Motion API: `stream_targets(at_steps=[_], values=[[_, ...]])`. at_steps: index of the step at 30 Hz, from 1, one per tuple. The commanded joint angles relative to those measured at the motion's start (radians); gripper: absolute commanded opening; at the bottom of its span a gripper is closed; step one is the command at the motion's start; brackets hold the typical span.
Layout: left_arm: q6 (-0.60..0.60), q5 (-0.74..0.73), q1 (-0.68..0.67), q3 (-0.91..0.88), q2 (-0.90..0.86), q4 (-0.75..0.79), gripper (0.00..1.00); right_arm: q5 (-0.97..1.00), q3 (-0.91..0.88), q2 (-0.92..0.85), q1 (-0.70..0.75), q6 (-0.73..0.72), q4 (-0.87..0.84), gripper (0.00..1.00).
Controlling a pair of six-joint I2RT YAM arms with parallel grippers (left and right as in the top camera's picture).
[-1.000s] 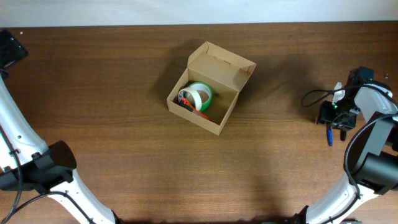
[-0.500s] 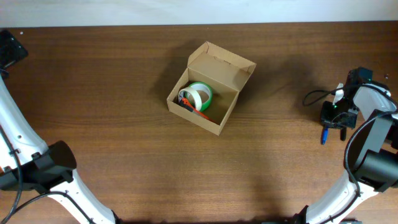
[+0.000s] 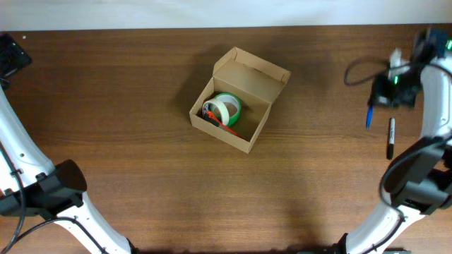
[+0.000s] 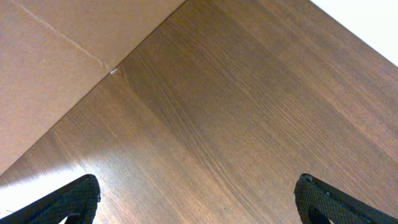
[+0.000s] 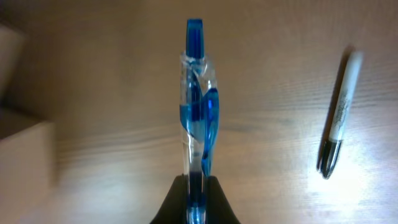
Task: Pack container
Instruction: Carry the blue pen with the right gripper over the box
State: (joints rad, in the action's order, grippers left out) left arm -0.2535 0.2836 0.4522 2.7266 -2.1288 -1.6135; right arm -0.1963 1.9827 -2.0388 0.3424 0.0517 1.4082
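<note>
Container (image 3: 240,99) sat open near the middle of the desk (image 3: 127,141), flap lid raised on its far side. Held a green tape roll (image 3: 227,108) and something red and black beside it, too small to tell apart. Did not show in the left wrist view; the plain cardboard at the upper left there was another thing. Left gripper (image 4: 193,199) hovered over bare wood, jaws spread wide apart. Right gripper (image 3: 387,88) hung near the far right edge, well apart from the box, jaws clamped on a blue pen (image 5: 198,124) pointing straight out ahead. Lay just beside it on the wood: a black marker (image 3: 390,137), untouched, also seen at the right of the right wrist view (image 5: 337,134).
</note>
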Motion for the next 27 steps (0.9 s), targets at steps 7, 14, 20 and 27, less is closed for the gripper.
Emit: stream_targets(at_steps=[7,14,20,27], values=[[0.008,-0.004,0.002,-0.003,0.014,0.0,1.0,0.11,0.478,0.095,-0.444,0.122,0.175,0.04],[0.008,-0.004,0.002,-0.003,0.014,0.0,1.0,0.292,0.463,0.047,-0.778,0.164,0.124,0.04],[0.008,-0.004,0.002,-0.003,0.014,0.0,1.0,0.277,0.463,-0.065,-0.854,0.177,0.066,0.04],[0.008,-0.004,0.002,-0.003,0.014,0.0,1.0,0.13,0.463,-0.262,-0.853,0.23,0.073,0.04]])
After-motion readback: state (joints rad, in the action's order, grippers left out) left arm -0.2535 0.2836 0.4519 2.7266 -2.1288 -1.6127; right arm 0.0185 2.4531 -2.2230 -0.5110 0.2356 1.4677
